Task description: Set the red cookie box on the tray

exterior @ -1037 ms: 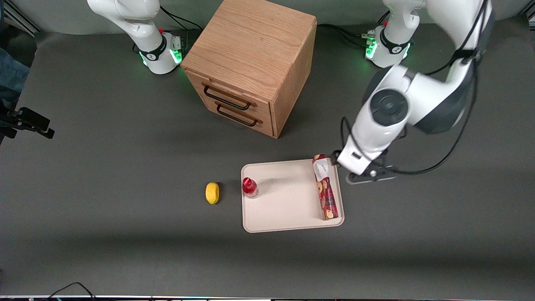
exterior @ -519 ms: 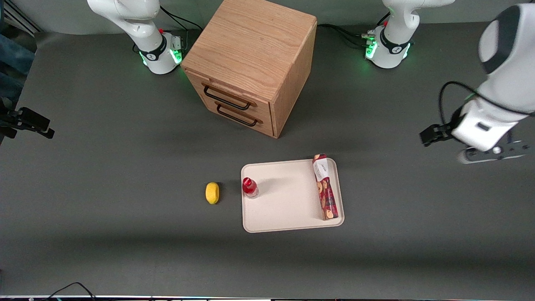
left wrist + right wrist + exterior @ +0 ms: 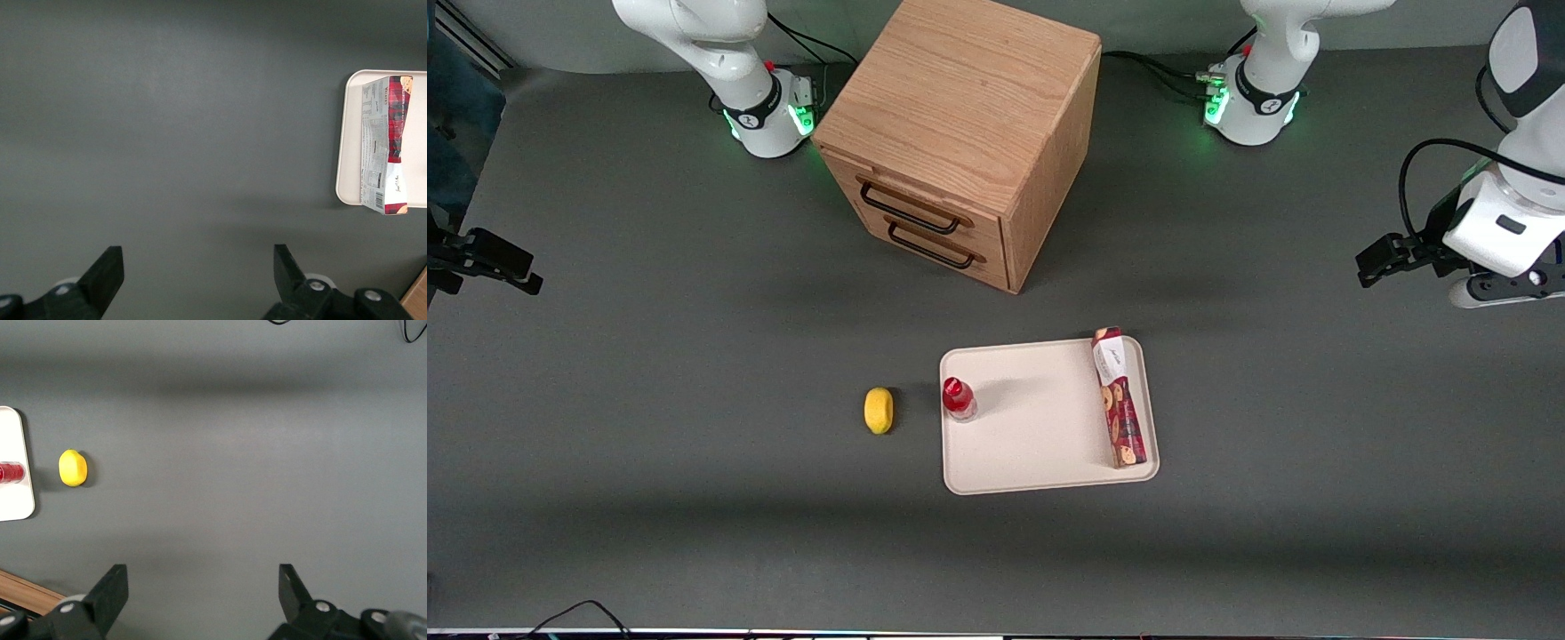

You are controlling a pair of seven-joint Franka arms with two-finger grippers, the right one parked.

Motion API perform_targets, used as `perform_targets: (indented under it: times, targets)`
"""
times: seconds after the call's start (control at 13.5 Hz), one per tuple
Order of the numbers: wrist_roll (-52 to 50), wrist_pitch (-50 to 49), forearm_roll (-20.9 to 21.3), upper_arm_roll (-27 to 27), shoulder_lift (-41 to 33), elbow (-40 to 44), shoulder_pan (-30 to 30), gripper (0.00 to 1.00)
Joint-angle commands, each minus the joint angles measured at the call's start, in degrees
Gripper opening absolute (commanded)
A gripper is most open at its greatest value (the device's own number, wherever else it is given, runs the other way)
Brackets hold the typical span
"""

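Table [image 3: 649,462], dark grey, bearing all items. Wooden drawer cabinet [image 3: 960,133], well apart from the fingers. Tray [image 3: 1040,427]: cream, well away from the fingers, toward the table's middle. Red cookie box [image 3: 1119,400] lies flat along the tray's edge nearest the working arm, its white-labelled end reaching the rim; placement appears complete, with nothing evidently left but parking the arm. Small red-capped bottle [image 3: 959,397] stands on the tray. Yellow fruit [image 3: 879,410] lies just beside the tray. Gripper [image 3: 199,273]: raised at the working arm's end of the table, facing down over bare surface, fingers spread wide, holding nothing.
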Motion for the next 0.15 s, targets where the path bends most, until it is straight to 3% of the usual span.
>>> perform_targets:
  times: [0.0, 0.07]
  targets:
    - [1.1, -5.7, -0.2, 0.3, 3.4, 7.0, -0.5, 1.0]
    - [1.1, -6.3, -0.1, 0.3, 3.7, 7.9, -0.5, 1.0]
